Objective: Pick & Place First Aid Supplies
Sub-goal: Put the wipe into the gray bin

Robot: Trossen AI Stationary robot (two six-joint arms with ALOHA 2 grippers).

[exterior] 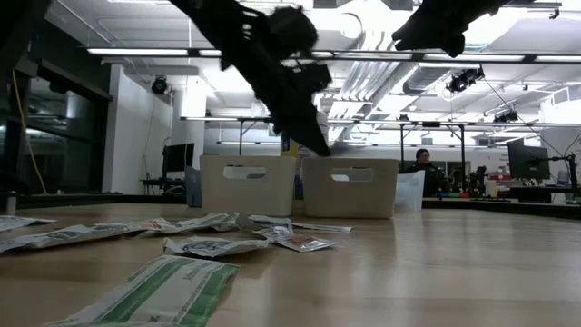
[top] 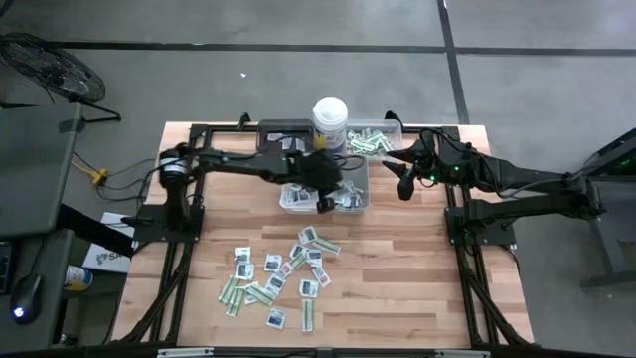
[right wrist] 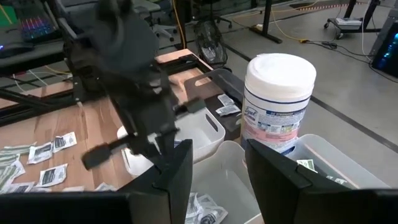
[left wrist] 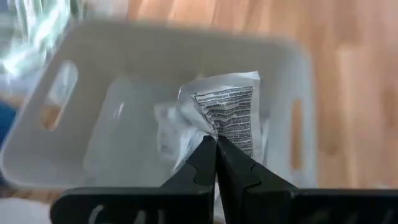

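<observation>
My left gripper (top: 325, 198) (left wrist: 216, 149) is shut on a white sachet with dark print (left wrist: 229, 111). It holds the sachet over the white tray (left wrist: 186, 38) (top: 361, 189), where a few more sachets (left wrist: 166, 134) lie. Several sachets and green-and-white strips (top: 278, 273) lie loose on the wooden table near its front edge. Right of the tray, my right gripper (top: 405, 185) (right wrist: 217, 177) hangs open above the table, with nothing between its fingers. My left gripper pinches the sachet by its crumpled near edge (left wrist: 214, 132) between the tips of its two fingers. The fingers slant down from the table's left side. The sachet sticks out beyond the fingertips, bent, above the tray's inside.
A tall white canister (top: 330, 119) (right wrist: 277, 99) stands at the far edge. A clear tray of green strips (top: 373, 140) is to its right and a dark tray (top: 281, 134) to its left. In the low view, two trays (exterior: 349, 188) stand beyond the loose packets.
</observation>
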